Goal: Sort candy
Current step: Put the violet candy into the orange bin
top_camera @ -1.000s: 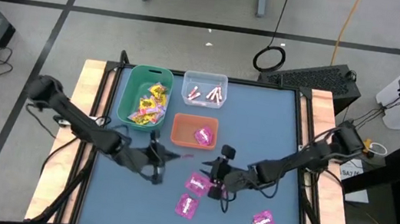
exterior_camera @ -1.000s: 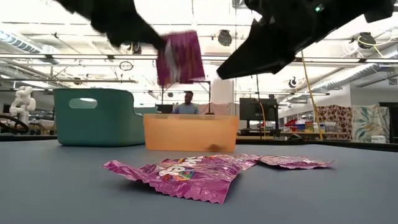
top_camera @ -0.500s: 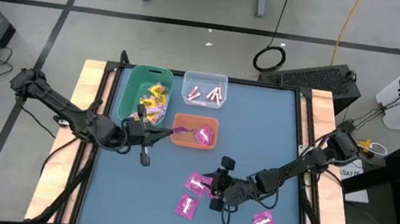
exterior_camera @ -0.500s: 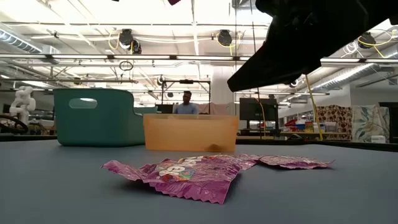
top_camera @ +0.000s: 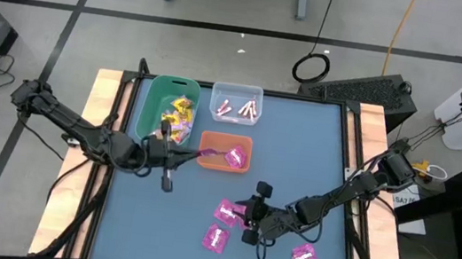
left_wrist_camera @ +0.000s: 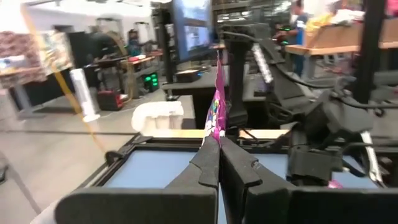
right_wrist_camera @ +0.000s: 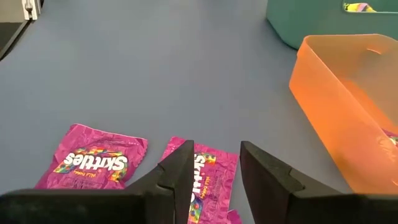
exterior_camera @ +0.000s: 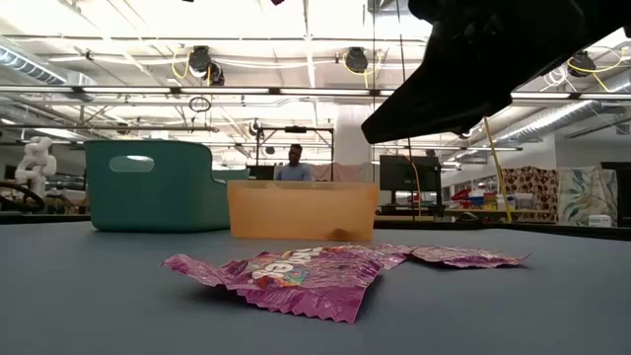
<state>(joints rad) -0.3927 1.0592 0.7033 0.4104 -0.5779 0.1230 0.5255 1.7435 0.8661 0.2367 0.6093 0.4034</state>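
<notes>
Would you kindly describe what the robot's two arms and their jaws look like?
Both arms are dark, nearly black, slim and jointed, with cables trailing off their bases. The left gripper ends in two long, tapering matte-black jaws with angular, faceted sides. The right gripper has the same black jaws, flat and blunt at the tips. No markings or labels show on either.

- Grey concrete floor with dark taped lines surrounds the blue surface.
- Exposed ceiling beams carry lamps and cables.
- A person sits far behind, by a dark monitor.
</notes>
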